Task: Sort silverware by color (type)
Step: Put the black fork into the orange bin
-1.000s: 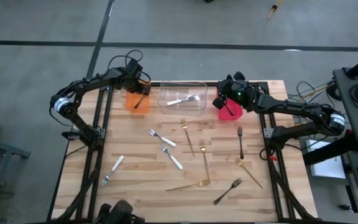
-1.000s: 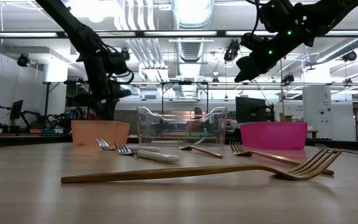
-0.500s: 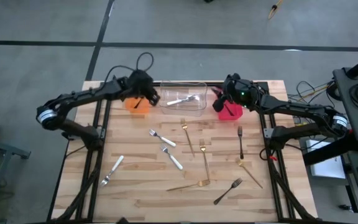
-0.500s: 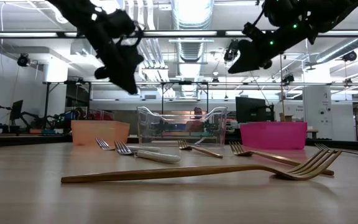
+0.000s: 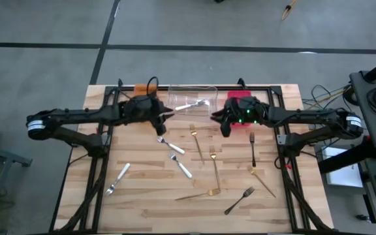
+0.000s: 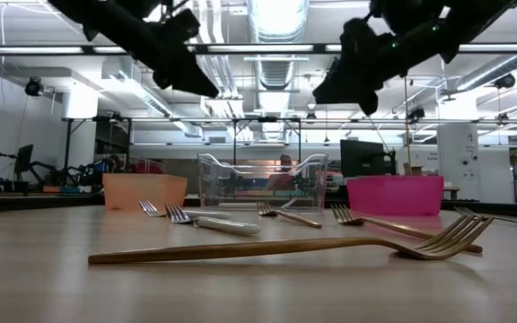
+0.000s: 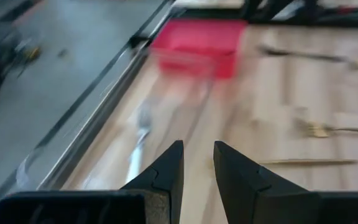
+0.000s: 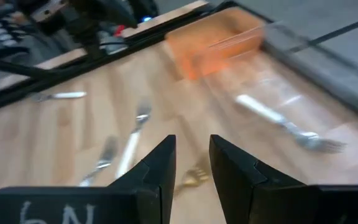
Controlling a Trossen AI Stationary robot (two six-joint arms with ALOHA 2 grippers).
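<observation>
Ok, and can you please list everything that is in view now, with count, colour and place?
Silver forks: four; three on the table's left half, one in the clear bin.
Gold forks: four, middle and right of the table.
Black forks: two, on the right side.
Orange bin: one, far edge, left.
Clear bin: one, far edge, middle.
Red bin: one, far edge, right.
Table: one, light wood.
Left claw: dark, above the table beside the clear bin, slightly open, empty.
Right claw: dark, above the table in front of the red bin, slightly open, empty.
</observation>
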